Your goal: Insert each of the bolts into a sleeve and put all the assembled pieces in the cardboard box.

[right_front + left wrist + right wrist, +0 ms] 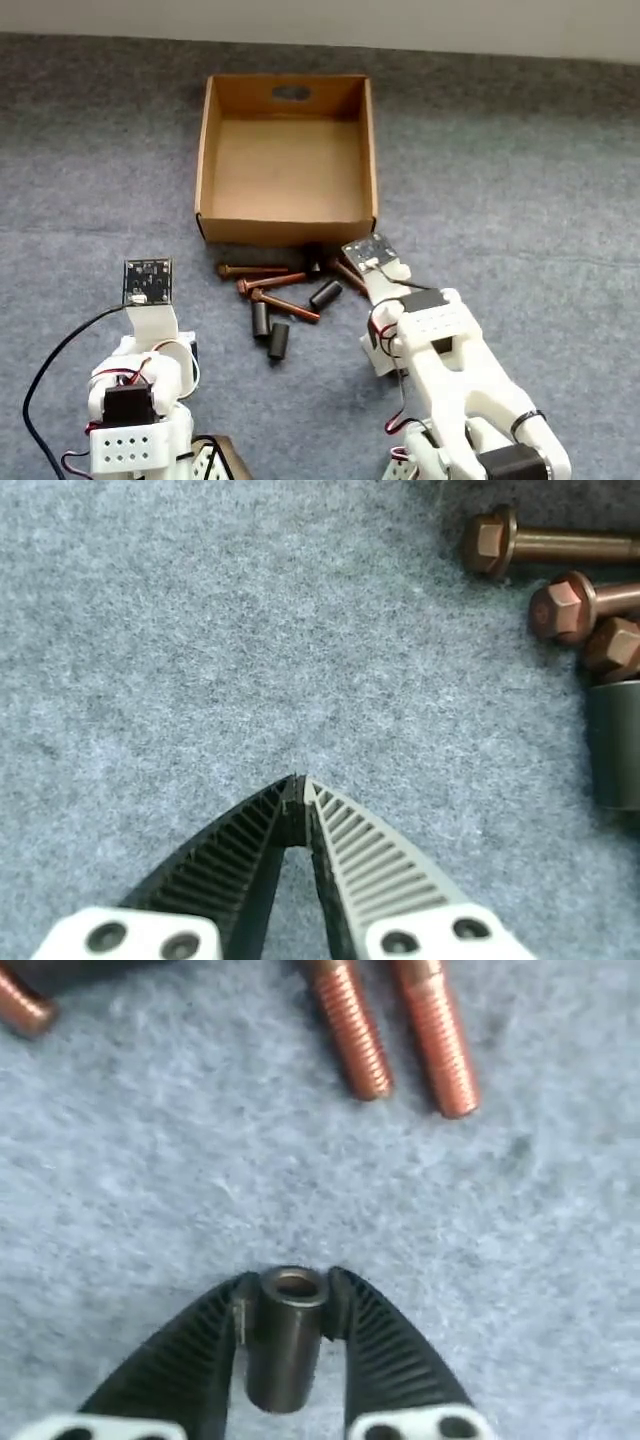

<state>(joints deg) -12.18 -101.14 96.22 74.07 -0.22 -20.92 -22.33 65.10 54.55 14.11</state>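
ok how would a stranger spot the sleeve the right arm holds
On the arms' side of the brown cardboard box lies a cluster of copper-coloured bolts and dark sleeves. Yours is the dark tubular sleeve clamped in the right tool; the others lie loose on grey carpet.

Copper-coloured bolts and dark sleeves lay loose in front of an open cardboard box.

The cardboard box (287, 232) sat upright with its top open and its brown floor in full view. Three bolts (285, 305) lay flat just in front of its near wall, fanned close together, with their hex heads on the left and their shafts running to the right. Three short black cylindrical sleeves (278, 341) lay beside and below them, none holding a bolt. A fourth sleeve (285, 1350) was clamped between the fingers of the right gripper (290, 1290), its hollow end facing two threaded bolt tips nearby.
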